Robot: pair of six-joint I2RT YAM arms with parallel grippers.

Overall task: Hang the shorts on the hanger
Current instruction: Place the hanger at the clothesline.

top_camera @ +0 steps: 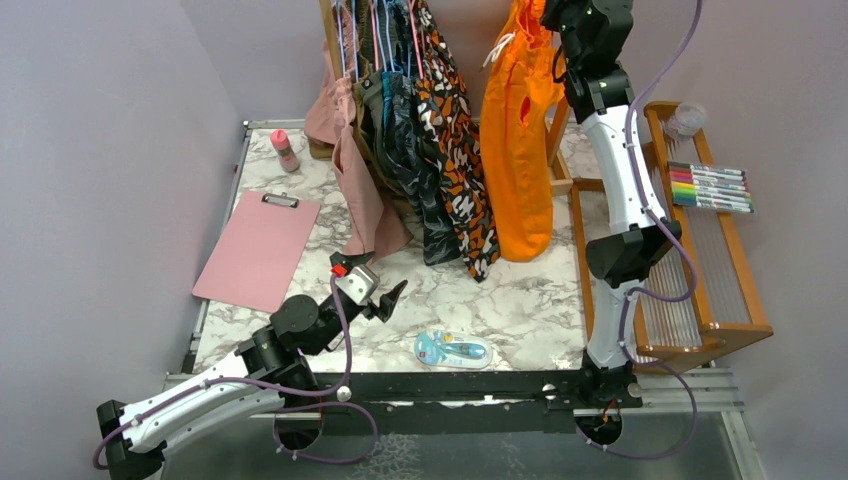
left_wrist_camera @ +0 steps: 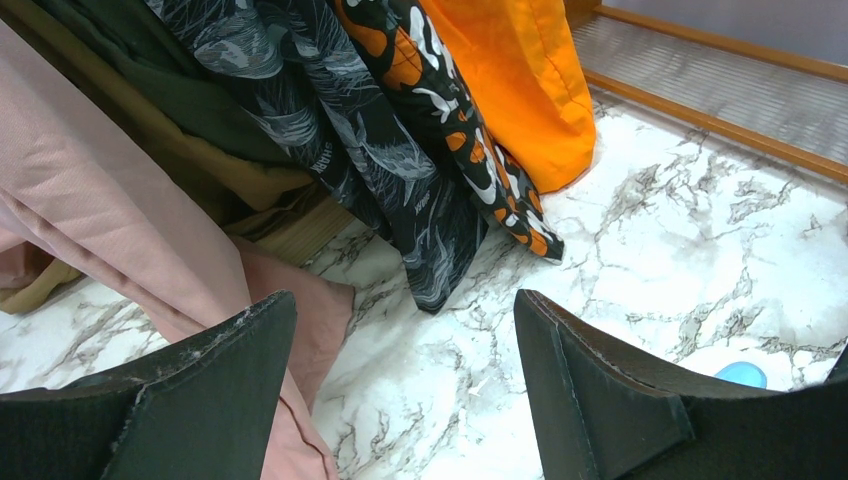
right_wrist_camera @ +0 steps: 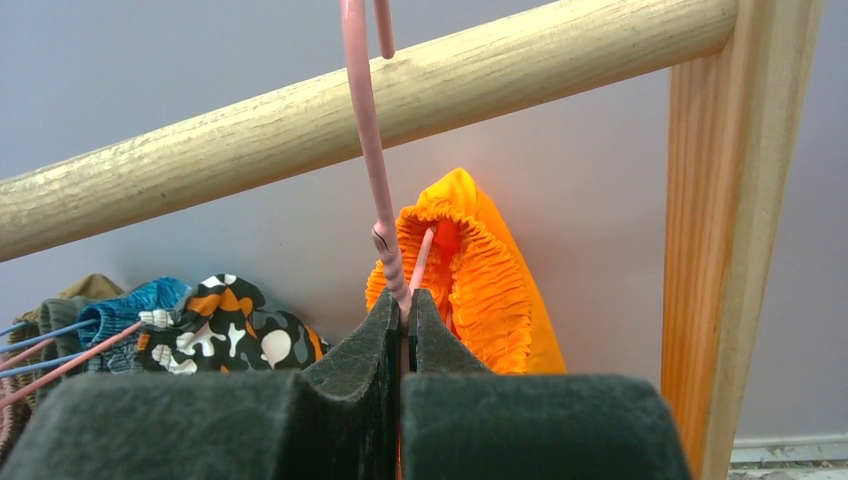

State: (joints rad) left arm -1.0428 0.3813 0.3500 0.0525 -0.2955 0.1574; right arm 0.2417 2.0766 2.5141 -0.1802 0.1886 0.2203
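The bright orange shorts (top_camera: pixel 518 140) hang from the pink wire hanger (right_wrist_camera: pixel 372 150), whose hook is not yet over the wooden rail (right_wrist_camera: pixel 300 120). Their gathered waistband (right_wrist_camera: pixel 480 270) shows behind the hanger's twisted neck. My right gripper (right_wrist_camera: pixel 405 300) is raised at the rail and shut on the hanger's neck; in the top view it is at the upper edge (top_camera: pixel 580 30). The shorts' lower end rests near the marble table (left_wrist_camera: pixel 540 110). My left gripper (top_camera: pixel 385 300) is open and empty, well above the marble near the table's front, its fingers (left_wrist_camera: pixel 600 380) spread wide.
Other garments hang on the rail: a dusty pink one (top_camera: pixel 350 170), dark ones and an orange-black-white patterned one (top_camera: pixel 455 150). A pink clipboard (top_camera: pixel 258 250), a small bottle (top_camera: pixel 285 150) and a blue packet (top_camera: pixel 452 349) lie on the table. A wooden rack (top_camera: pixel 700 250) with markers stands right.
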